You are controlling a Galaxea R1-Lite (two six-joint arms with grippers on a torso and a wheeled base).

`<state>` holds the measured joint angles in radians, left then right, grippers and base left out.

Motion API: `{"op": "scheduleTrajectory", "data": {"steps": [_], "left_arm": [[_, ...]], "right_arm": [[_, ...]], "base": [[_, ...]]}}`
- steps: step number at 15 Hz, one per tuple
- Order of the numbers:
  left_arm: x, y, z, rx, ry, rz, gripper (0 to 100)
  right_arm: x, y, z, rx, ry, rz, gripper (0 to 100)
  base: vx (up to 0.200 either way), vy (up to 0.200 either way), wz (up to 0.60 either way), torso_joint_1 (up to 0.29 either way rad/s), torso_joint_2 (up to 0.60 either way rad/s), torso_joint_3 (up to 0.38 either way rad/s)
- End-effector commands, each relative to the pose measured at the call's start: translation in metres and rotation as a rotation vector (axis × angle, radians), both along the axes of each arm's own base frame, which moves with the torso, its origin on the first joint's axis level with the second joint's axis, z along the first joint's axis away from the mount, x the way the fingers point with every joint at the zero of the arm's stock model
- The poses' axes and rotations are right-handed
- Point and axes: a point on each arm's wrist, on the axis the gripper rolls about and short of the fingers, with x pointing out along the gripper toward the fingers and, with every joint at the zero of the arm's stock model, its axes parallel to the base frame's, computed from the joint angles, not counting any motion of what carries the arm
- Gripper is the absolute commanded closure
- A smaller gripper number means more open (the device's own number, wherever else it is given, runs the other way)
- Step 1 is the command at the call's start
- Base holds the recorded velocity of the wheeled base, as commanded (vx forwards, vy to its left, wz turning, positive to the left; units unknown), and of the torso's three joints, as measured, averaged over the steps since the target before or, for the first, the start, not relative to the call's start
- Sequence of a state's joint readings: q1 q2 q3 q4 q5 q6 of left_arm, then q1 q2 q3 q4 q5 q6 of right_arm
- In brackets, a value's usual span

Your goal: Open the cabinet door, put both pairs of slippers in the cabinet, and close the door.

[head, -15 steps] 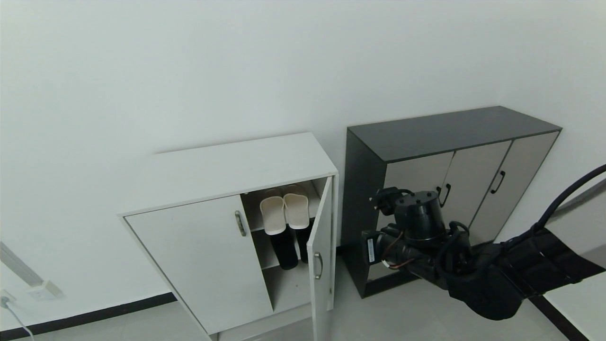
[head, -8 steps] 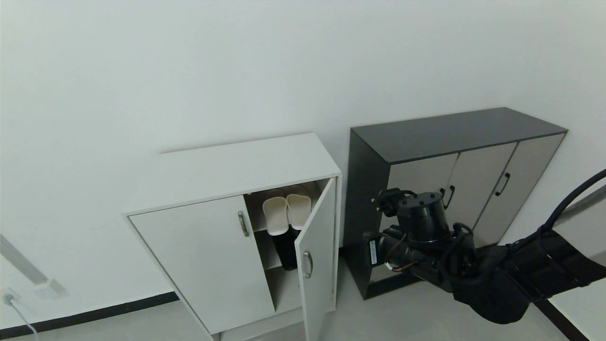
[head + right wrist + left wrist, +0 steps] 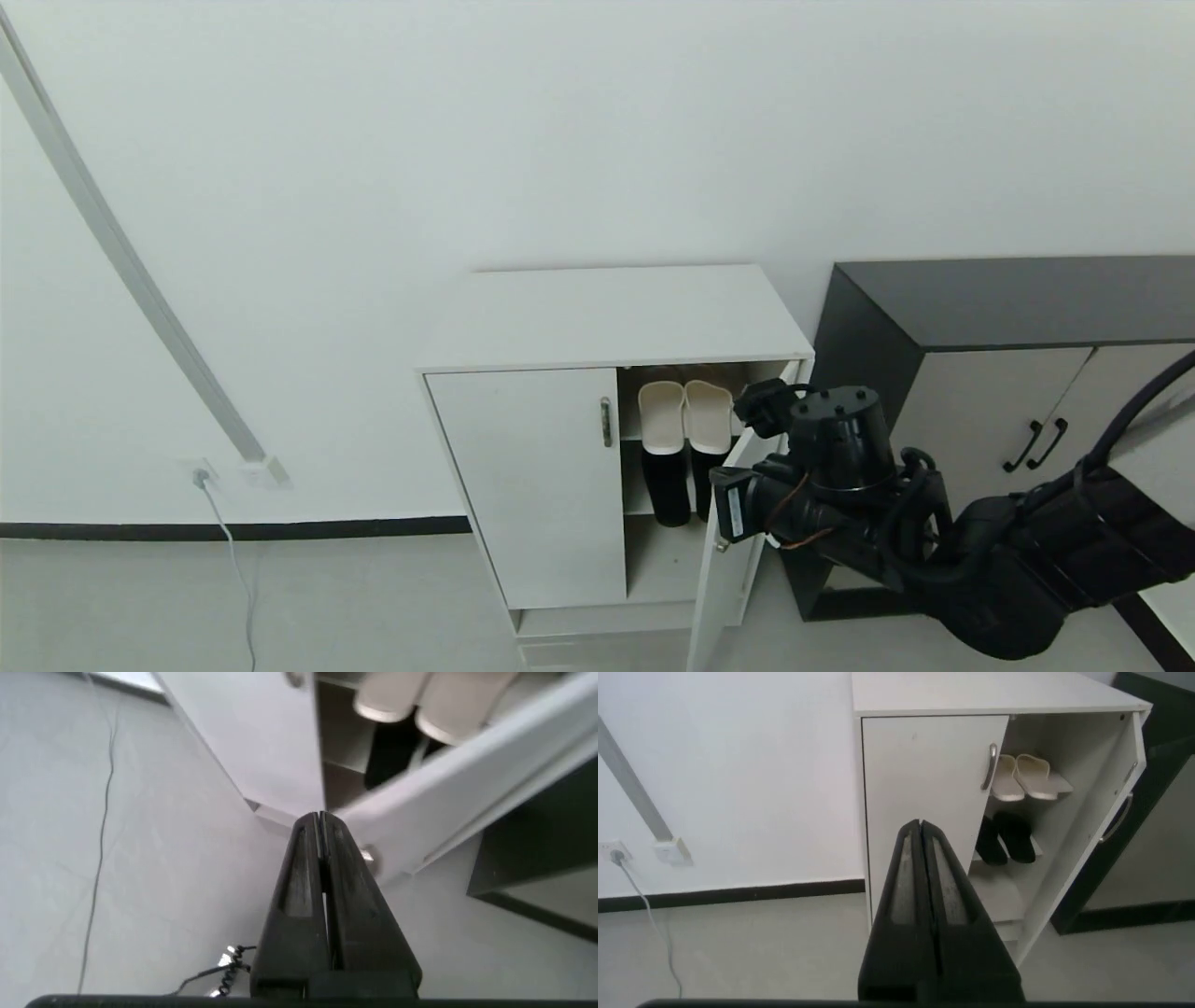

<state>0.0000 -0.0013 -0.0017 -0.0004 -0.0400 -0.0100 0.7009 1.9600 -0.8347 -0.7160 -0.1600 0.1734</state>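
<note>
— Shifted since a second ago?
— Pans sideways; brings the cabinet door (image 3: 724, 607) in from wide open to partly ajar.
— And left to right?
— Left gripper (image 3: 920, 826) pinched together on nothing, facing the closed left door (image 3: 532, 476). White slippers (image 3: 684, 415) on the upper shelf inside the cabinet (image 3: 607, 317), black slippers (image 3: 681, 485) just beneath. Right gripper (image 3: 323, 817) pressed together, empty, tip at the open door's edge.

The right arm (image 3: 934, 541) crosses the frame's lower right; right gripper (image 3: 322, 821) and left gripper (image 3: 921, 826) are both closed.
</note>
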Motion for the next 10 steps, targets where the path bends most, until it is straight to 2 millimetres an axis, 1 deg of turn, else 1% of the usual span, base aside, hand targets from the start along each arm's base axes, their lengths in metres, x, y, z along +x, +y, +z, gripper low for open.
{"op": "scheduleTrajectory", "data": {"steps": [1, 3, 7, 9, 10], "left_arm": [[0.0, 0.0, 0.0, -0.001, 0.0, 0.002, 100], [0.0, 0.0, 0.0, -0.001, 0.0, 0.002, 100], [0.0, 0.0, 0.0, 0.001, 0.0, 0.002, 100], [0.0, 0.0, 0.0, 0.001, 0.0, 0.003, 100], [0.0, 0.0, 0.0, 0.001, 0.0, 0.003, 100]], "right_arm": [[-0.001, -0.002, 0.0, 0.001, -0.002, -0.002, 100], [-0.002, -0.004, 0.004, 0.007, -0.015, -0.007, 100], [-0.016, -0.018, 0.008, -0.018, -0.018, -0.003, 100], [-0.022, -0.023, 0.005, -0.032, -0.006, -0.003, 100], [-0.025, -0.028, 0.0, -0.043, 0.014, -0.01, 100]], "base": [[0.0, 0.0, 0.0, 0.0, 0.0, 0.0], [0.0, 0.0, 0.0, 0.0, 0.0, 0.0], [0.0, 0.0, 0.0, 0.0, 0.0, 0.0], [0.0, 0.0, 0.0, 0.0, 0.0, 0.0], [0.0, 0.0, 0.0, 0.0, 0.0, 0.0]]}}
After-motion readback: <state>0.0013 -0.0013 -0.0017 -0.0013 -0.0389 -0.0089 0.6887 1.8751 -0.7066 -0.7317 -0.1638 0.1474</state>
